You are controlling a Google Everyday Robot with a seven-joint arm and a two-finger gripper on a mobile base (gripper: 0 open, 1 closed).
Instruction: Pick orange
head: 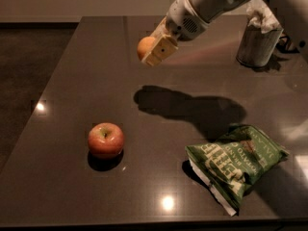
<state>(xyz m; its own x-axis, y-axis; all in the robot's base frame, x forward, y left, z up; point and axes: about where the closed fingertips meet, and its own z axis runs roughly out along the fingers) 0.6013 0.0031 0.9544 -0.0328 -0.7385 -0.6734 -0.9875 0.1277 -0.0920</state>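
Note:
The orange [144, 47] is a small round orange-yellow fruit, held between the tan fingers of my gripper [153, 51]. The gripper is shut on it and holds it in the air above the far middle of the dark table [72, 81]. Its shadow lies on the table below. Part of the orange is hidden behind the near finger [161, 51]. My white arm [207, 4] reaches in from the upper right.
A red-and-yellow apple [106, 140] sits at the front left of the table. A green chip bag [236, 162] lies at the front right. A metal canister [258, 44] with white paper in it stands at the back right.

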